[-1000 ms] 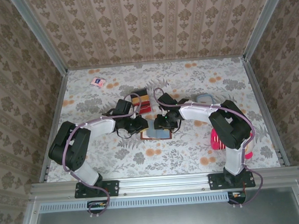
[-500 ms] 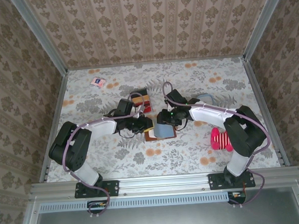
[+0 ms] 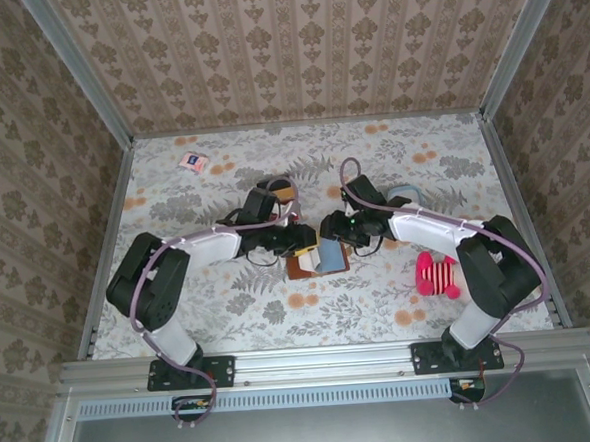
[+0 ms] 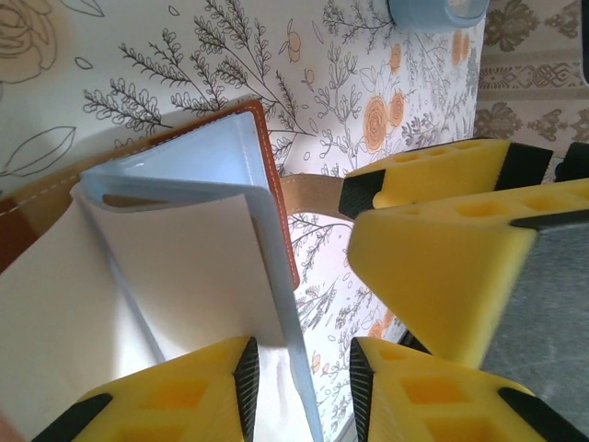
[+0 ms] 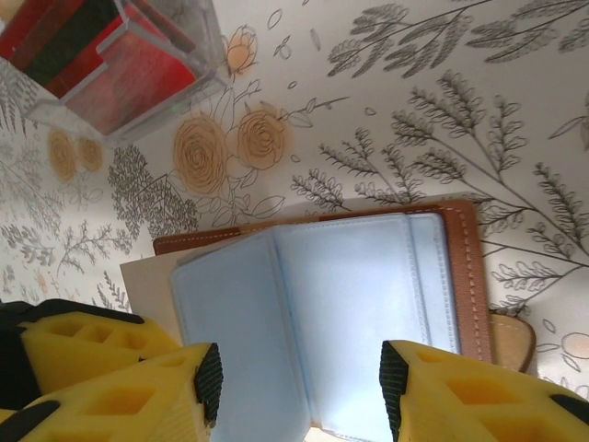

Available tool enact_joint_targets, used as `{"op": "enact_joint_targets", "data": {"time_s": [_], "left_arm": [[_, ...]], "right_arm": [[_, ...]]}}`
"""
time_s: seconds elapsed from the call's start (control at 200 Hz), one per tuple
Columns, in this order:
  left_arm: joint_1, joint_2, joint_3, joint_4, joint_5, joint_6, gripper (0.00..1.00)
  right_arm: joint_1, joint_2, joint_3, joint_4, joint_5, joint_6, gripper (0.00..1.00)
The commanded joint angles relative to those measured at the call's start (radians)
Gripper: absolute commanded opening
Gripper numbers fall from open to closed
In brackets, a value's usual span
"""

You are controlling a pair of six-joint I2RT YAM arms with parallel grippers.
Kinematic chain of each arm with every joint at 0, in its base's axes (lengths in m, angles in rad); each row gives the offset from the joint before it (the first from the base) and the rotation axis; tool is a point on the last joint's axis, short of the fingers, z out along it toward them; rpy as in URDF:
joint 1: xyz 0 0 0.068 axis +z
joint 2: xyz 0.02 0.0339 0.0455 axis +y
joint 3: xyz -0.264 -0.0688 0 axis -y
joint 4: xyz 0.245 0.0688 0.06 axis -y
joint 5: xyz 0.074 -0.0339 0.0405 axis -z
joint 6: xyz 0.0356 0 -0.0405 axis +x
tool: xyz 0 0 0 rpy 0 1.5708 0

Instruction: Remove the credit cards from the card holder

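card holder [image 3: 316,262] is lying open on the table [image 3: 402,169], between both grippers | left gripper [image 4: 299,373]: fingers are standing apart, astride its raised blue-grey sleeve [image 4: 184,157] | right gripper [image 5: 296,368]: is gaping over the same sleeve, farther off

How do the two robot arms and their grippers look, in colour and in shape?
The left arm and right arm have bulky black joints and white links, each with a purplish cable looping alongside. The left gripper and right gripper each carry two chunky yellow fingers with moulded hollows and black pads inside.
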Motion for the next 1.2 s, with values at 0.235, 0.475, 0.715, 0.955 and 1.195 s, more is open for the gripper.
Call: {"op": "enact_joint_targets", "data": {"time_s": [0.235,0.475,0.715,0.955,1.195], "left_arm": [[-0.013,0.048,0.059,-0.051,-0.015,0.021,0.36],[-0.018,0.046,0.076,-0.109,-0.038,0.062,0.43],[-0.024,0.041,0.067,-0.056,-0.026,0.059,0.53],[-0.020,0.012,0.094,-0.139,-0.061,0.105,0.52],[0.011,-0.114,0.099,-0.392,-0.266,0.206,0.54]], "right_arm": [[-0.013,-0.022,-0.012,0.033,-0.047,0.008,0.54],[-0.012,-0.024,-0.004,0.018,-0.049,-0.008,0.54],[-0.012,-0.045,-0.005,0.008,-0.033,-0.012,0.56],[-0.019,-0.069,-0.015,-0.001,-0.002,-0.012,0.56],[-0.013,-0.050,-0.003,-0.008,-0.031,-0.036,0.52]]}}
